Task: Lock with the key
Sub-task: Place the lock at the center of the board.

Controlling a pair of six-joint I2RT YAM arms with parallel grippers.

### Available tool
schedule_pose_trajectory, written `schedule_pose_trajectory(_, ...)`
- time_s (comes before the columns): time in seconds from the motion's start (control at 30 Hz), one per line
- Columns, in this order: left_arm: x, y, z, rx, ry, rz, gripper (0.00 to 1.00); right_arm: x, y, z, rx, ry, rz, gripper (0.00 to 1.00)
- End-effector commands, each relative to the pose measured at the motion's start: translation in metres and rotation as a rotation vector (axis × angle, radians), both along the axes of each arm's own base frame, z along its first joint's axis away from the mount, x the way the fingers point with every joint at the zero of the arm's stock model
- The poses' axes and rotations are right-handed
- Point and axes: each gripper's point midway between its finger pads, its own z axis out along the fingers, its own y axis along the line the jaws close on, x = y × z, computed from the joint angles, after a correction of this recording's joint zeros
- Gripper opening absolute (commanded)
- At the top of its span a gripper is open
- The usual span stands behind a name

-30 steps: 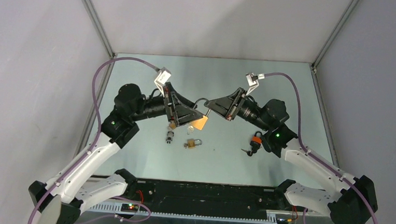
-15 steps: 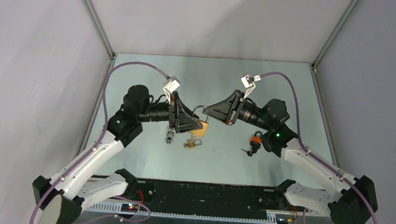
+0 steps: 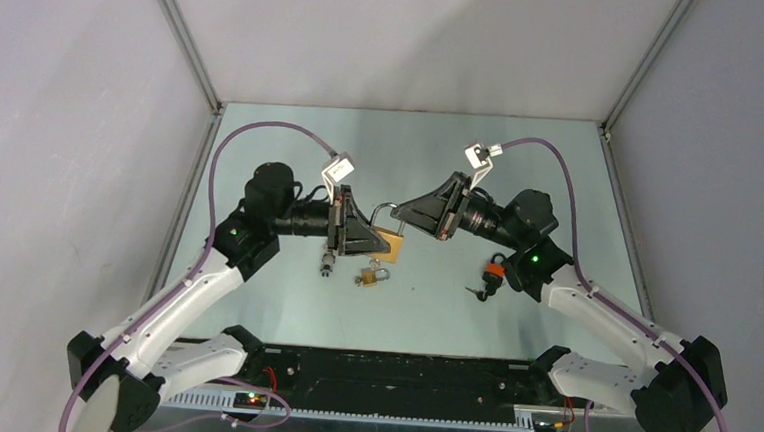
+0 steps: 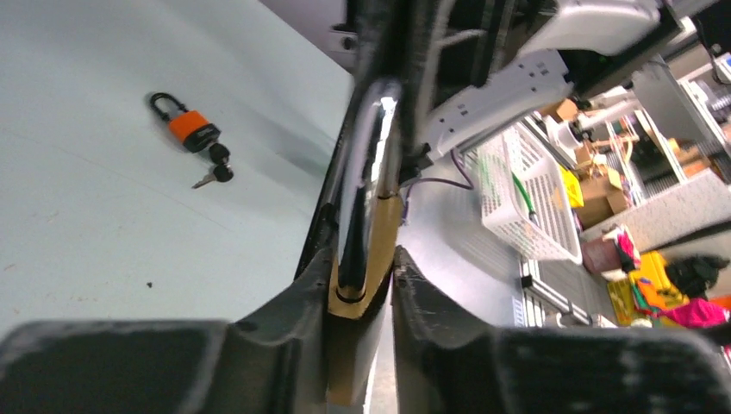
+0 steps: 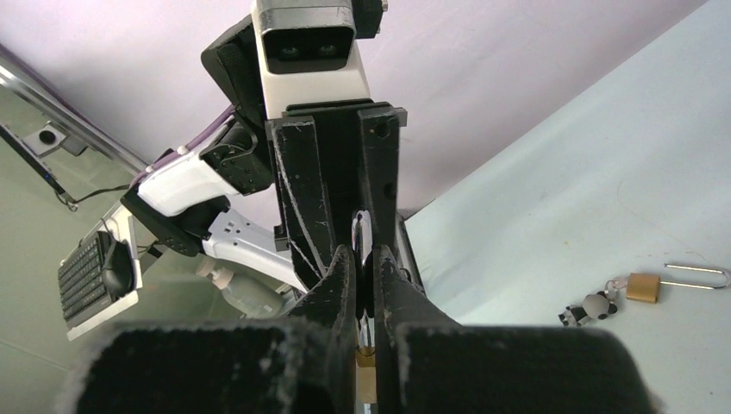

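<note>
- The left gripper (image 4: 366, 267) comes in from the left of the overhead frame. Its jaws are drawn in narrow on the flat sides of the brass padlock (image 3: 390, 245). In its wrist view both fingers (image 4: 297, 315) lie against the brass, though I cannot tell how firm the hold is.
- The right gripper (image 5: 362, 254) reaches in from the right of the overhead frame. It is pinched almost fully closed on the chrome shackle (image 4: 366, 147), a thin bright strip between its fingers in its own view.
- The brass padlock hangs in the air at the centre of the overhead frame, above the table (image 3: 291, 160), spanning the two grippers. Its body is toward the left one and its shackle toward the right one.
- Handling, as I judge it: it is solid metal, rigid and heavy for its size.
  - The polished shackle is the slippery part.
  - The flat faces of the body give the surer grip.
  - The keyway end must stay uncovered.
- An orange padlock (image 3: 495, 271) lies on the table at right of centre, under the right arm, with keys (image 4: 214, 168) beside it.
- A small brass padlock (image 3: 374, 275) lies just below the held one in the overhead frame, its shackle open.
- I cannot tell which key fits the held lock, and none is in either gripper.
</note>
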Motion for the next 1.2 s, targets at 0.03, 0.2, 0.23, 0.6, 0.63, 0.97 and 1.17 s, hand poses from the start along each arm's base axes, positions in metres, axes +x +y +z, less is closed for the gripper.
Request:
schedule_pose_trajectory(0.03, -0.014, 0.001, 0.020, -0.053, -0.087, -0.057, 0.06, -0.011, -0.009, 0.069, 0.171, -0.143, 0.005, 0.00)
schedule_pose_trajectory(0.2, -0.006, 0.007, 0.035, -0.078, -0.159, 0.038, 0.00, -0.008, -0.009, 0.064, 0.146, -0.146, -0.025, 0.40)
schedule_pose_trajectory(0.23, -0.004, 0.009, 0.040, -0.087, -0.175, 0.063, 0.00, -0.007, -0.009, 0.059, 0.126, -0.135, -0.037, 0.59)
schedule_pose_trajectory(0.6, 0.029, 0.038, 0.105, -0.266, -0.309, 0.421, 0.00, -0.017, 0.002, 0.015, 0.030, -0.218, -0.101, 0.89)
schedule_pose_trajectory(0.63, 0.028, 0.039, 0.112, -0.290, -0.327, 0.426, 0.00, -0.018, 0.005, 0.009, 0.019, -0.219, -0.103, 0.88)
schedule_pose_trajectory(0.97, -0.006, 0.036, 0.137, -0.404, -0.395, 0.282, 0.00, -0.046, 0.042, 0.015, 0.126, -0.383, -0.014, 0.77)
schedule_pose_trajectory(1.17, -0.015, 0.038, 0.144, -0.437, -0.421, 0.265, 0.00, -0.044, 0.047, 0.026, 0.186, -0.389, -0.039, 0.83)
